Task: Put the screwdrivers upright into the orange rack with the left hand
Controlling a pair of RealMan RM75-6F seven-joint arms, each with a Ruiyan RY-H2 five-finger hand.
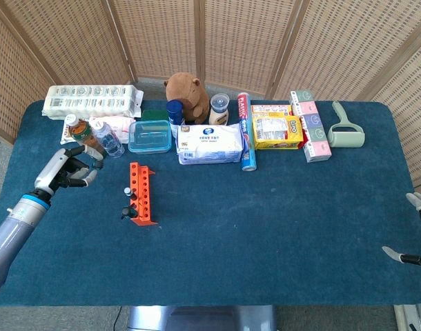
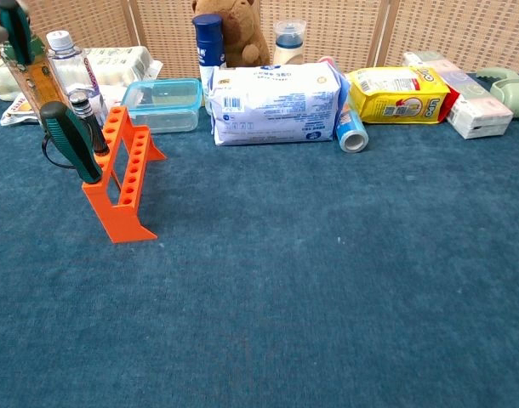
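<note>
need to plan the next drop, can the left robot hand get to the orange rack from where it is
Probably yes. The left robot hand sits just left of the orange rack, with bare table between them; the bottles stand further back, off that path.

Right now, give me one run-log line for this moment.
left hand: holds held screwdriver, left of orange rack | racked screwdrivers: two | right hand: table edge, state unclear

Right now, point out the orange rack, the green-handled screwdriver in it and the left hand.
orange rack [image 2: 123,183], chest view, perforated top rail.
green-handled screwdriver [image 2: 70,140], chest view, mid-handle.
left hand [image 1: 67,169], head view, back of the hand.
</note>
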